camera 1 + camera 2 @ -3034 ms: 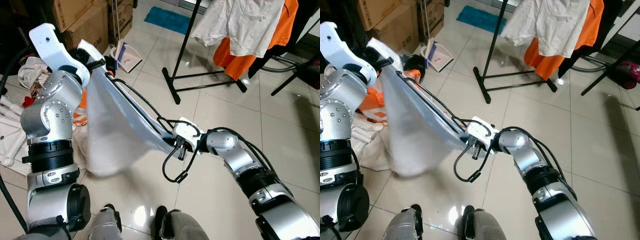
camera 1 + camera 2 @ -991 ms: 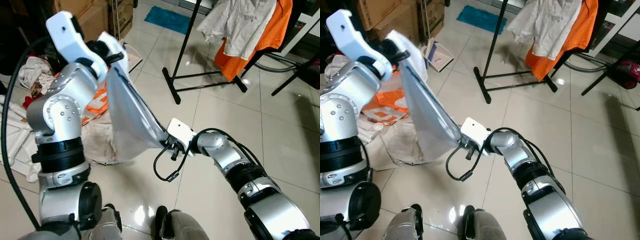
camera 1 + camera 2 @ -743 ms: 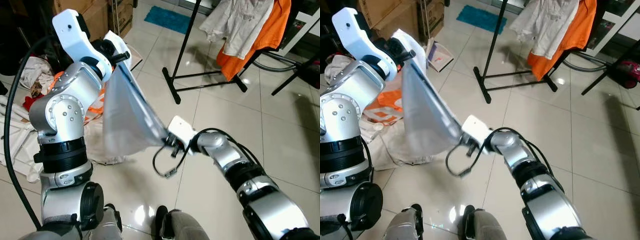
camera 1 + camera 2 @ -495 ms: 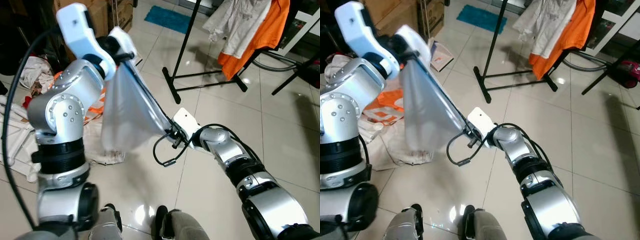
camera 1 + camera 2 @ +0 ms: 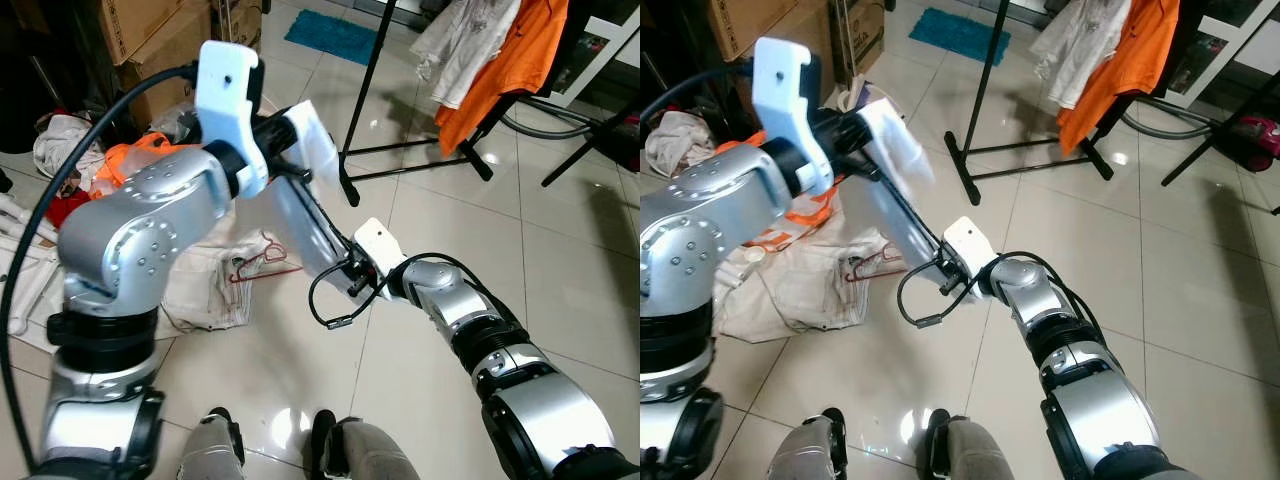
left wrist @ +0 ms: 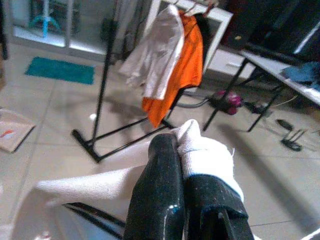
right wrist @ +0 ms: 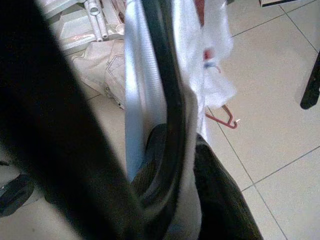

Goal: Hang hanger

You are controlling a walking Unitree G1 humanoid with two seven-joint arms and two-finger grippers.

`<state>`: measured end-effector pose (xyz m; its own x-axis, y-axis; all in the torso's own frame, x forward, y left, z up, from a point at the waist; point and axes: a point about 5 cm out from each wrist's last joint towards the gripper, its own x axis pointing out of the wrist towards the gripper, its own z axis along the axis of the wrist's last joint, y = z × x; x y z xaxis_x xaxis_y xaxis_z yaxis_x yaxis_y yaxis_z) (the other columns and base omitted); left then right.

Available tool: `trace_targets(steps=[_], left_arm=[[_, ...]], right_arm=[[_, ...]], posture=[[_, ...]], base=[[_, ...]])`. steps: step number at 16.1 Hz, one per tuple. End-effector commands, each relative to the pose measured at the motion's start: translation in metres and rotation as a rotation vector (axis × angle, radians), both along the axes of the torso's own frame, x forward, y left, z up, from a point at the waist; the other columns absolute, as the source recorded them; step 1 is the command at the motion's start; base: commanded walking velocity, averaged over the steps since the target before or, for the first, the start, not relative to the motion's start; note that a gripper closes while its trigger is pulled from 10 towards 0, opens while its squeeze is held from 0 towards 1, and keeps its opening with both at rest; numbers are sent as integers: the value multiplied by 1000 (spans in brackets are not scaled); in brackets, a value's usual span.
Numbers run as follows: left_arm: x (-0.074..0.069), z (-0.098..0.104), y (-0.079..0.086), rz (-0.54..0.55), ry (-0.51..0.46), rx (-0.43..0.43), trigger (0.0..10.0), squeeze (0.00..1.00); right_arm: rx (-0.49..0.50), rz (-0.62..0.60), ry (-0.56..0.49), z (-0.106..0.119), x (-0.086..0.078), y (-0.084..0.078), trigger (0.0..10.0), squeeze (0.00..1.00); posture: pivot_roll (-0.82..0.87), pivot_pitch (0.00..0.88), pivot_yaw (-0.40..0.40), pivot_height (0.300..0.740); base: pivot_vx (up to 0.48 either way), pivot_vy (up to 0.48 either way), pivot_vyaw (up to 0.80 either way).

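Left eye view: a white cloth (image 5: pixel 305 215) on a black hanger (image 5: pixel 318 222) stretches between the robot's two arms above the tiled floor (image 5: pixel 420 230). The left tool (image 6: pixel 182 187) is clenched on the upper end of the cloth, its two black fingers (image 6: pixel 157 195) pinching a white bunch of fabric. The right tool (image 7: pixel 175 165) is closed on the lower end, where cloth and black hanger meet. Beyond the cloth stands a black clothes rack (image 5: pixel 375 95) carrying a grey shirt (image 5: pixel 465 45) and an orange garment (image 5: pixel 500 70). Below the cloth, a red hanger (image 5: pixel 262 262) lies on a beige sheet (image 5: pixel 205 285) spread on the floor. Cardboard boxes (image 5: pixel 150 40) sit behind the left arm, and a teal mat (image 5: pixel 335 35) lies beside the rack.
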<state>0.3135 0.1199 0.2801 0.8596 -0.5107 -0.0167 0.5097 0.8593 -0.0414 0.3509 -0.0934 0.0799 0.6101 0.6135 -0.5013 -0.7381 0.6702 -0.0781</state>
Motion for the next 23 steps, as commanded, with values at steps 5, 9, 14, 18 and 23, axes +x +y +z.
trace_targets(steps=[5,9,14,18,23], left_arm=[[8,-14,17,71,46,25,10000,0],[34,-40,73,417,74,-128,10000,0],[33,-86,107,651,103,-156,10000,0],[12,-120,111,760,118,-136,10000,0],[10,-106,102,760,14,-66,10000,0]], right_arm=[[78,34,-8,6,0,-6,0,0],[157,197,-44,16,-13,-4,0,0],[317,-110,-162,33,2,-23,0,0],[299,-274,-214,35,11,-36,0,0],[258,-266,-243,34,13,-32,0,0]], posture=[[-8,199,-152,740],[-10,202,-152,740],[-19,200,-150,740],[-4,202,-146,740],[2,210,-137,740]], base=[[0,0,0],[0,0,0],[0,0,0],[0,0,273],[0,0,474]])
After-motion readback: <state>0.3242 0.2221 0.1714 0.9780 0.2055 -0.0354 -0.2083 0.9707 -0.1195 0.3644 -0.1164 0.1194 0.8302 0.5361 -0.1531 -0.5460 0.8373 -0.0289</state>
